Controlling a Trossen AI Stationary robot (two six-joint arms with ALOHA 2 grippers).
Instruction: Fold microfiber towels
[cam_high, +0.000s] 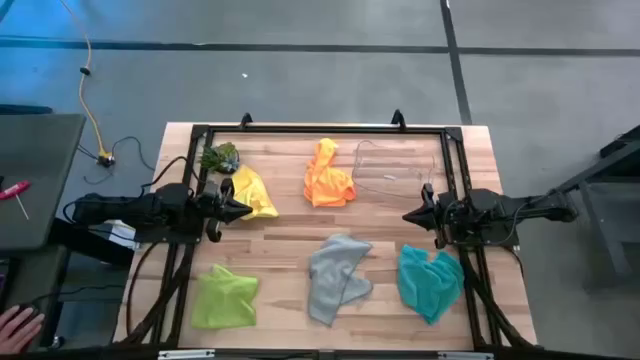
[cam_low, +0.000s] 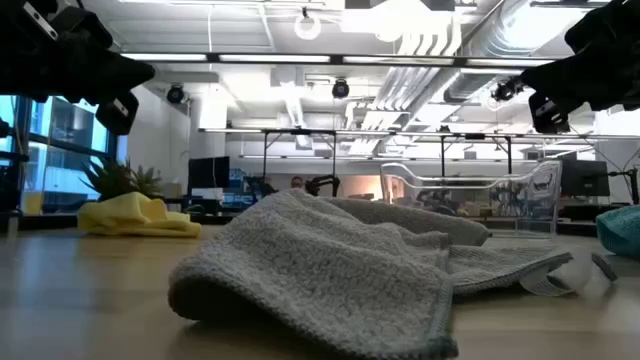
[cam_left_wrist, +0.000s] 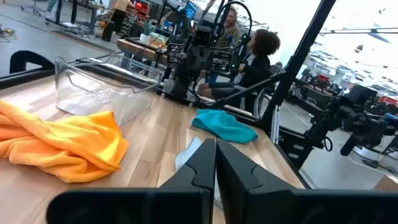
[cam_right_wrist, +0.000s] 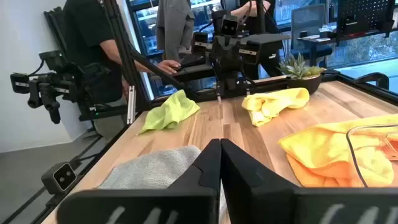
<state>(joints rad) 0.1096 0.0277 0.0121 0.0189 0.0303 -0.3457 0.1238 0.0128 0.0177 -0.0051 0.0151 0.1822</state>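
5 microfiber towels lie crumpled and unfolded on the wooden table (cam_high: 290, 240), spread well apart, which looks like a layout meant to give each one room to be worked on its own. The grey towel (cam_high: 338, 275) sits near the front centre, the teal towel (cam_high: 430, 280) to its right, and the lime green towel (cam_high: 225, 297) at the front left. The orange towel (cam_high: 328, 178) lies toward the back centre, touching the clear plastic bin (cam_high: 385, 165), probably where finished cloths go. The yellow towel (cam_high: 252, 192) lies at the back left, just beside the small plant (cam_high: 220, 157). The left gripper (cam_high: 240, 208) hangs above the table next to the yellow towel with its jaws pressed together and nothing between them. The right gripper (cam_high: 410, 214) hangs over bare wood between the bin and the teal towel, likewise closed and empty. Both point inward at each other, a resting pose by the look of it, so no fold has begun. A person's hand (cam_high: 18, 325) shows off the table at the front left.
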